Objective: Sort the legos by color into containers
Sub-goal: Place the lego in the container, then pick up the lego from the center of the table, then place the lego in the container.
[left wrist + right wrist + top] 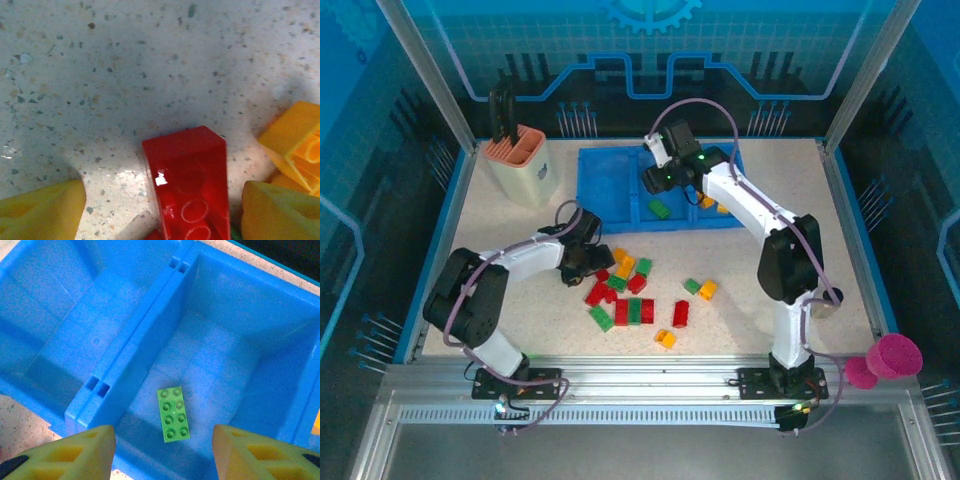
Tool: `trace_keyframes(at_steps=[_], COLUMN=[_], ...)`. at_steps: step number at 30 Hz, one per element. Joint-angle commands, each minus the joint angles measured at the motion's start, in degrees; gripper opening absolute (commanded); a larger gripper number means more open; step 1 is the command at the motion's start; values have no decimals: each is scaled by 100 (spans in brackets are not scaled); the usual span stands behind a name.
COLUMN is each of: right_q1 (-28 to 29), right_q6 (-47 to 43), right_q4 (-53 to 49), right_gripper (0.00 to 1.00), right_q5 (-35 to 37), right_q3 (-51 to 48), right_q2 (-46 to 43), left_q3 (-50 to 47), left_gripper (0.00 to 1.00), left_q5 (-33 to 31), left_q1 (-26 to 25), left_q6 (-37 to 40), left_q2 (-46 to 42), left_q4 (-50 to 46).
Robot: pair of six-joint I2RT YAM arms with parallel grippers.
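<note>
Hovering low over the speckled white table [125, 75], the left gripper [161, 200] has its 2 yellow fingertips [42, 210] spread apart, 1 on each side of a glossy red plastic brick [187, 185] that lies flat with its hollow underside up. The right-hand fingertip sits just beside the brick; the other stands clear of it. An orange-yellow plastic brick [297, 140] lies close on the right.

From above, this gripper [588, 262] is at the left edge of a loose pile of red, green and orange-yellow bricks [630, 295] in the middle of the table. A green and yellow pair [700, 288] lies apart to the right of the pile.

The right gripper [165, 455] is only part open and holds nothing. It hangs over the middle compartment of a shallow blue plastic tray [125, 365], where 1 small green plastic brick [173, 413] lies flat on the floor. The overhead view shows 2 orange-yellow bricks [716, 206] in the right compartment.

A cream holder with an orange top [520, 165] stands left of the tray. A pink cup [895, 355] sits at the right edge.
</note>
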Motion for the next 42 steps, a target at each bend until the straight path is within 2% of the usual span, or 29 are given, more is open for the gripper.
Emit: trace_keyframes(at_steps=[1, 10, 20, 26, 30, 37, 42], right_q1=[-44, -207, -393, -483, -485, -349, -100], right_q6=[68, 150, 272, 594, 980, 1960, 2762], right_q4=[221, 453, 504, 435, 418, 152, -148], right_gripper=[55, 55, 57, 58, 59, 59, 61], right_q5=[-31, -63, 148, 150, -123, -674, -907], right_q3=[-270, -865, -1777, -2643, -3443, -4654, -5212], right_q2=[-352, -826, -1639, -2227, -2671, -3664, -4438], left_q3=[194, 356, 449, 1564, 2538, 3925, 4550], left_gripper=[79, 56, 33, 31, 30, 30, 29], left_q5=[-113, -154, -344, -1140, -1260, -1352, -1153], left_q1=[-71, -161, -170, -170, -161, -98, 215], left_q6=[-112, 103, 640, 1369, 1771, 2350, 2450], left_q2=[231, 788, 624, -37, 4, 836, 1763], left_q4=[-51, -365, -909, -1712, -1947, -1607, -1275])
